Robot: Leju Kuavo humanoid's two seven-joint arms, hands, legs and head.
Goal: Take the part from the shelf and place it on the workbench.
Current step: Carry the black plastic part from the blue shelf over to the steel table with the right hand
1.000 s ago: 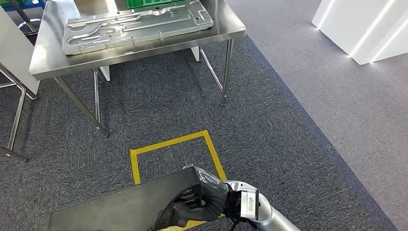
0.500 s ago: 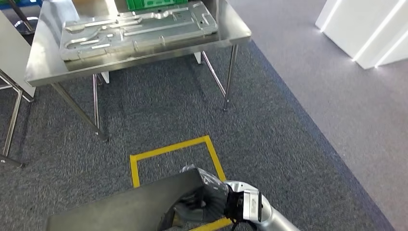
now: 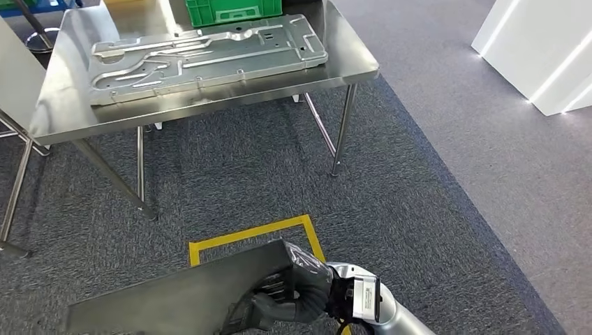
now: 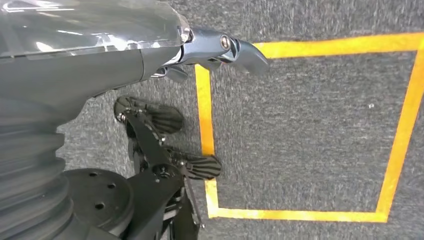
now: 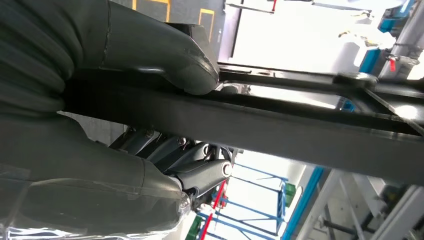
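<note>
The part (image 3: 181, 296) is a long, flat, dark metal piece lying across the bottom of the head view. My right hand (image 3: 286, 296) grips its right end, fingers wrapped over the edge. In the right wrist view the thumb (image 5: 165, 55) presses on one face of the part (image 5: 280, 130) and the fingers curl under the other. The steel workbench (image 3: 63, 105) stands ahead, apart from the part. My left hand (image 4: 100, 50) hangs over the carpet, its thumb stretched out with nothing against it.
A large silver stamped panel (image 3: 209, 52) covers most of the workbench, and a green crate (image 3: 234, 10) sits behind it. A yellow tape square (image 3: 251, 234) marks the carpet in front of me. White lit blocks (image 3: 551, 56) stand at the far right.
The whole picture has shifted: the camera has moved, and the workbench now sits lower and further right in view. My right hand's hold on the part is unchanged.
</note>
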